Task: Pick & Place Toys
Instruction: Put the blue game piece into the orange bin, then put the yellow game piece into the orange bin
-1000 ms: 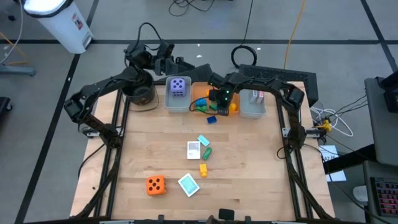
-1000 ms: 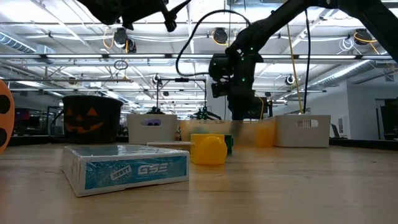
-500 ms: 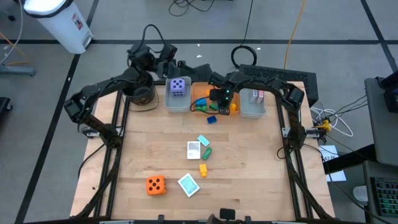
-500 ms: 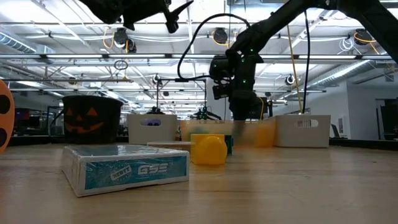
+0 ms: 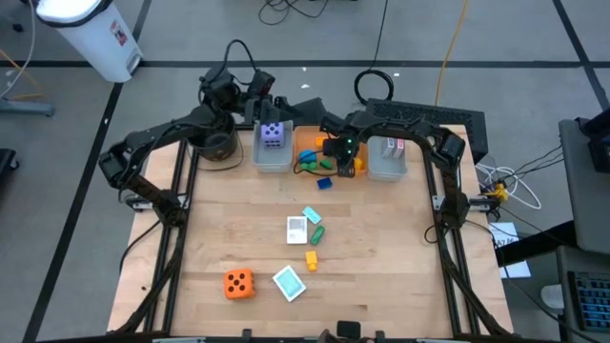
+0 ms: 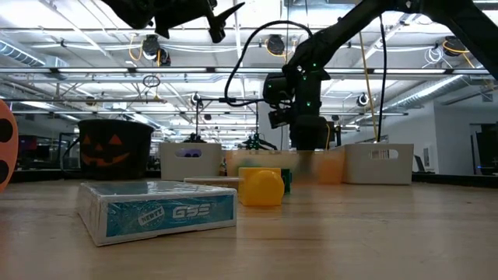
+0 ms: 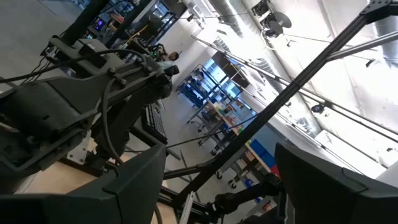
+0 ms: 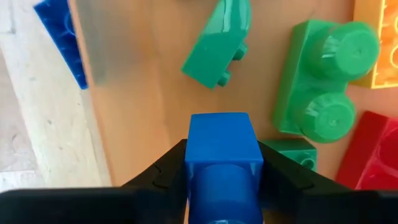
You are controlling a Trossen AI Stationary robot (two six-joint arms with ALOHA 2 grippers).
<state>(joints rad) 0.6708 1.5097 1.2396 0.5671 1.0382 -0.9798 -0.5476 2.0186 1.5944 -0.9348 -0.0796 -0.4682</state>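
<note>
My right gripper (image 5: 335,157) points down over the orange bin (image 5: 305,143), shut on a blue brick (image 8: 222,146). On the bin's floor (image 8: 143,93) lie green bricks (image 8: 323,81), a yellow one and a red one. My left gripper (image 5: 270,99) hovers high over the far edge of the grey bin (image 5: 259,160), open with nothing between its fingers (image 7: 217,180). The purple die (image 5: 274,135) sits in that bin. The orange die (image 5: 238,283), cards (image 5: 296,229) and small bricks (image 5: 311,258) lie on the table. My right gripper pinches the blue brick by two opposite sides (image 8: 193,158) between its two fingers. The fingers come from above, pointing down. The brick hangs between them, clear of the bin's floor and the bricks there.
A black pot (image 5: 214,143) stands at the far left, and a second grey bin (image 5: 386,160) stands right of the orange one. A loose blue brick (image 5: 325,184) lies on the table just in front of the orange bin. A teal card box (image 6: 159,210) lies near the front edge.
</note>
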